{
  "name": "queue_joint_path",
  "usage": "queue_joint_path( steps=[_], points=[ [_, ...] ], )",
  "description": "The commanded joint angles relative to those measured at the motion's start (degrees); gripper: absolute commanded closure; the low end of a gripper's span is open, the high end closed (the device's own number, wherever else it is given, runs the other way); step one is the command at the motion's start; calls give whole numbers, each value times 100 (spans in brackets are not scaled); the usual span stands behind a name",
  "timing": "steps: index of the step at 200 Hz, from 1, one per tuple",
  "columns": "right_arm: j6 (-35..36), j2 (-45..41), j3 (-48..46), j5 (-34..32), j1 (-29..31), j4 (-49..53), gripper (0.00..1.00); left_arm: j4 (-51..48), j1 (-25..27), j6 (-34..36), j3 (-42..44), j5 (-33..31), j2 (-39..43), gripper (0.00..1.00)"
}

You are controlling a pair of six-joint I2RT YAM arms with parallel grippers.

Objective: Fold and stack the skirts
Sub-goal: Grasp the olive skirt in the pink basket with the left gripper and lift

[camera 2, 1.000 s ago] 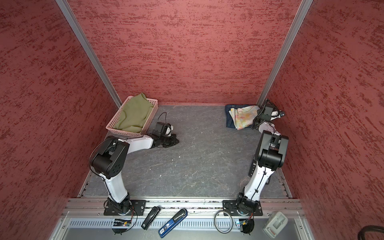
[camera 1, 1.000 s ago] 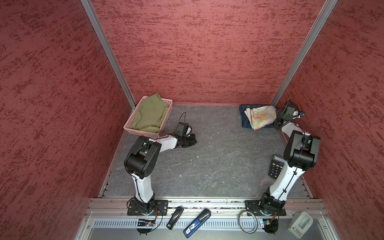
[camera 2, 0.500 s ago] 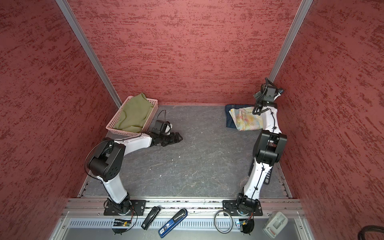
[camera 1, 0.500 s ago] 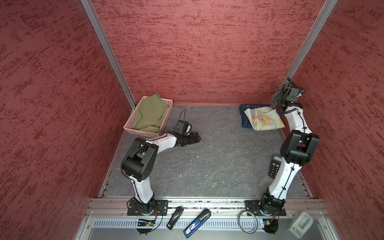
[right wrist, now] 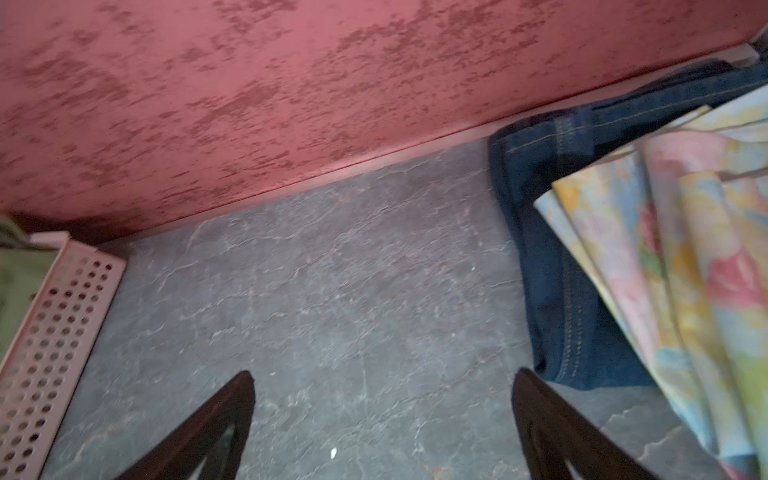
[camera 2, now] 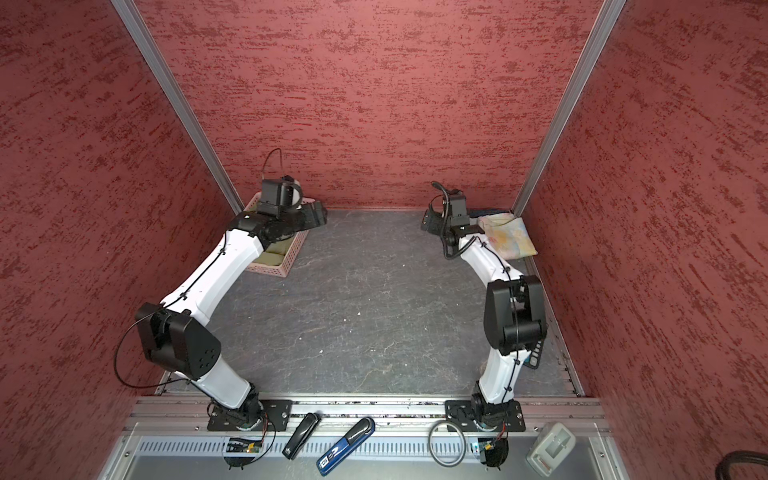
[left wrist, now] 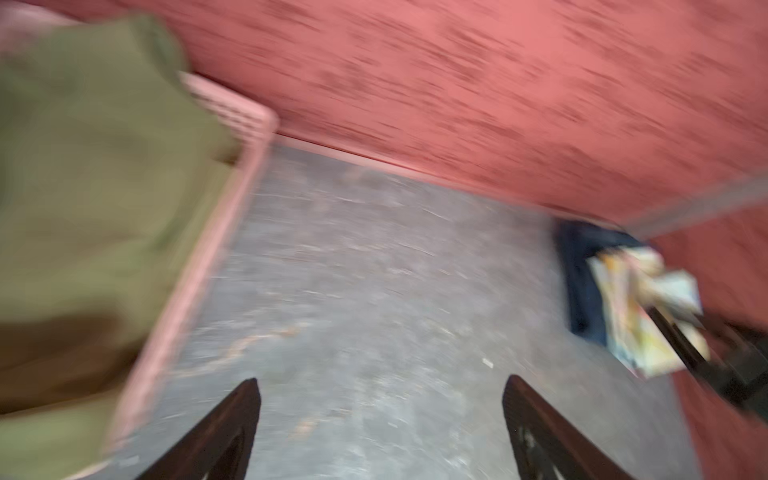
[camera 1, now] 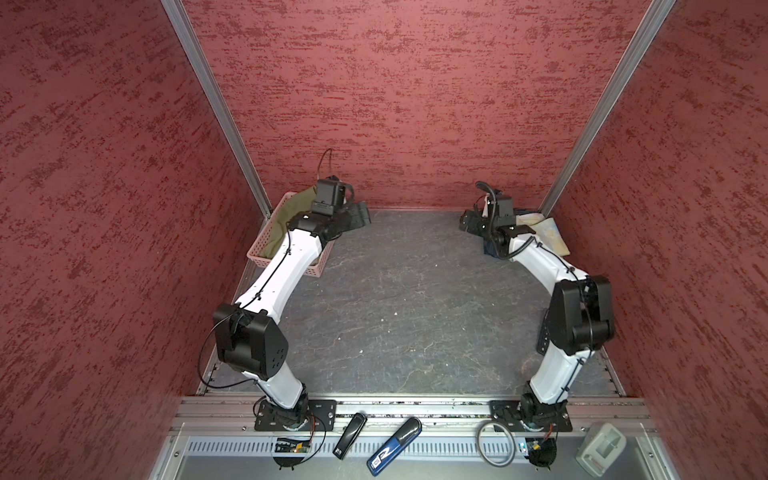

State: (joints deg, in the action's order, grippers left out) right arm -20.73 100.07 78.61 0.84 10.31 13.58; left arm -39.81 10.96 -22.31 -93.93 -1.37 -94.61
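At your far left, the soft olive skirt [left wrist: 83,166] lies crumpled in the pink perforated basket [right wrist: 45,345], lengthwise along it. Your left gripper [left wrist: 382,380] hangs beside its rim, jaws apart, empty. The cracked grey bench [camera 1: 395,311] lies open between. Your right gripper [right wrist: 383,373] is spread too, beside the stitched denim skirt [right wrist: 552,266]. The pleated floral skirt [right wrist: 685,270] rests on it, folds running out from the back wall.
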Motion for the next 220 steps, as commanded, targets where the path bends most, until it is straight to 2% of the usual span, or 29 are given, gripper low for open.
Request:
queue_joint_path(
  steps=[1, 38, 81, 126, 130, 136, 142, 144, 147, 150, 174, 201, 220],
  points=[
    [95, -597, -559, 319, 143, -807, 7, -1046, -672, -81, 76, -174, -158, 12],
    [74, -1083, -1351, 552, 661, -920, 9, -1387, -1400, -114, 156, -176, -494, 14],
    [70, -1421, -1775, 652, 880, -908, 9, -1236, -1581, -164, 408, -198, -902, 15],
    [148, -1649, -1925, 404, 893, -847, 9, -866, -1673, -167, 590, -175, -1365, 27],
    [144, -1655, -1926, 393, 894, -841, 9, -807, -1670, -157, 611, -149, -1410, 32],
    [140, -1651, -1920, 351, 891, -833, 9, -716, -1676, -126, 614, -141, -1466, 46],
    [123, -1827, -1931, 298, 893, -819, 9, -660, -1690, -77, 544, -173, -1527, 69],
    [116, -1843, -1933, 295, 894, -826, 9, -653, -1699, -65, 501, -183, -1548, 74],
    [113, -1869, -1945, 286, 889, -837, 9, -651, -1719, -59, 426, -188, -1573, 90],
    [113, -1901, -1964, 279, 894, -854, 9, -642, -1733, -49, 341, -168, -1583, 100],
    [110, -2063, -2036, 118, 893, -850, 9, -311, -1710, 100, -292, -66, -1291, 100],
    [126, -2283, -2191, -213, 892, -756, 9, -471, -1566, 284, -1347, -11, -914, 100],
    [98, -2493, -2364, -396, 885, -813, 9, -179, -1400, 386, -1522, 265, -318, 100]
  ],
)
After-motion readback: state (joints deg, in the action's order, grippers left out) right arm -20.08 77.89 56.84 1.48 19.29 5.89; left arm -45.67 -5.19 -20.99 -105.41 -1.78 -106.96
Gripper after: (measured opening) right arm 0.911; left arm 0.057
